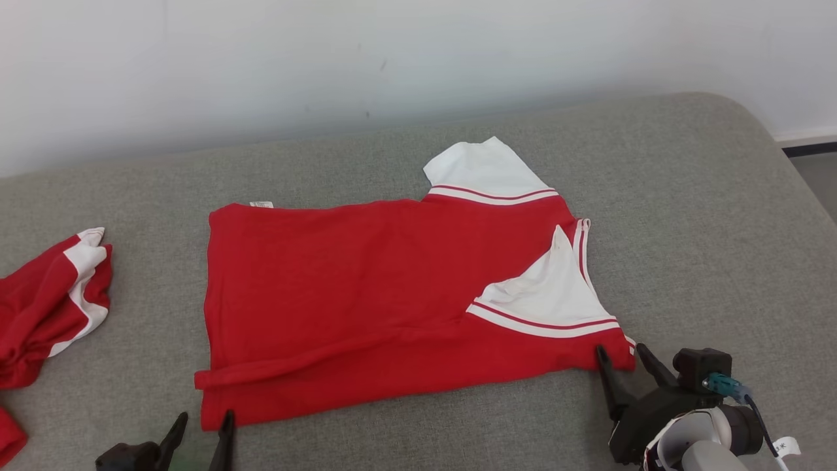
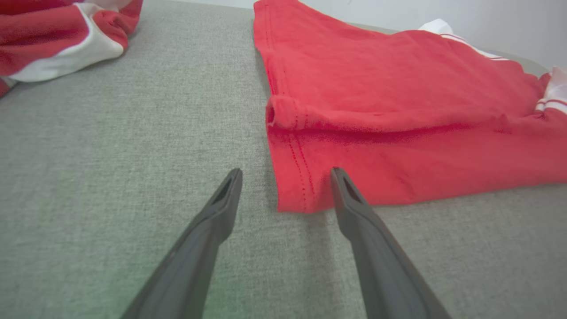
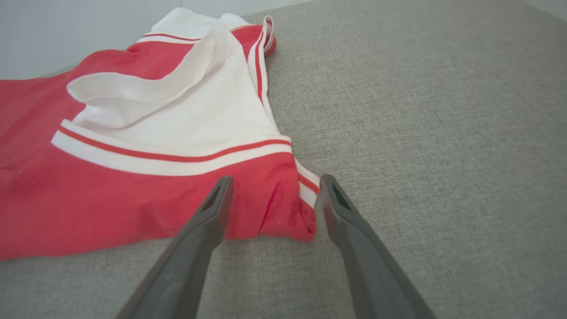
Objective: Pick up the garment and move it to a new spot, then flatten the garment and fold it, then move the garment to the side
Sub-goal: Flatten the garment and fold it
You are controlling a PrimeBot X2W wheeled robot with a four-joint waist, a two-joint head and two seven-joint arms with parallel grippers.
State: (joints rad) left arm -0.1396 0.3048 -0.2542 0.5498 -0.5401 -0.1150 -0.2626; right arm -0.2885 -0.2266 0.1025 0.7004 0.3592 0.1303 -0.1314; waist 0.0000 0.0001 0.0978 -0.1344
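Note:
The garment [image 1: 366, 294] is a red shirt with white, red-striped sleeves, lying folded lengthwise on the grey cushion [image 1: 686, 196]. Its near long edge faces me. My left gripper [image 1: 201, 424] stands open at the shirt's near left corner [image 2: 294, 195], fingers apart with the corner between their tips, not clamped. My right gripper [image 1: 618, 356] is open at the near right corner [image 3: 283, 212], where the red hem and white band end. One white sleeve [image 1: 484, 170] sticks out at the far side; another [image 3: 177, 110] lies folded on top.
A second crumpled red-and-white garment [image 1: 46, 307] lies at the cushion's left edge, seen too as cloth [image 2: 57, 40] in the left wrist view. A pale wall [image 1: 327, 65] rises behind. The cushion's right end curves down toward the floor [image 1: 817, 176].

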